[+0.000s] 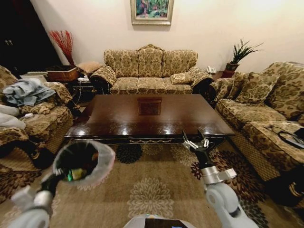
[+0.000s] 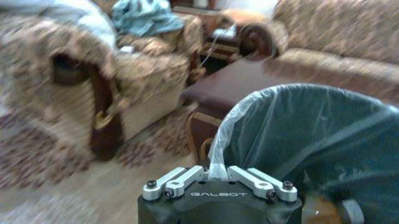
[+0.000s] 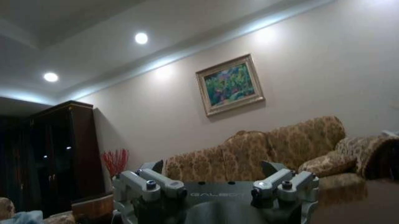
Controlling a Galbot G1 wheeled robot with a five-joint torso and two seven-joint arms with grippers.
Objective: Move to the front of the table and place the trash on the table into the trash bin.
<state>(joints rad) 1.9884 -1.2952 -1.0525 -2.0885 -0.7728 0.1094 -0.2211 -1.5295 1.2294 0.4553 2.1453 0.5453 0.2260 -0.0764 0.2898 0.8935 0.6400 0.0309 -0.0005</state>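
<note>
Holding: left gripper (image 2: pixel 217 173) clamped on the bag rim of the trash bin (image 1: pixel 83 161), lifted over the rug at the robot's left front.
Bin contents: trash (image 1: pixel 72 175), small coloured bits deep inside.
Right gripper (image 1: pixel 195 142): fingers spread apart, gripping nothing, just at the near edge of the table (image 1: pixel 118 118).
Behind table: sofa (image 1: pixel 151 71), framed painting (image 1: pixel 152 10) above.

Before us: the table (image 1: pixel 156 116), dark glossy wood, rectangular, with a square inset panel (image 1: pixel 149 106) at centre; we see it standing on a patterned rug (image 1: pixel 152 190).
</note>
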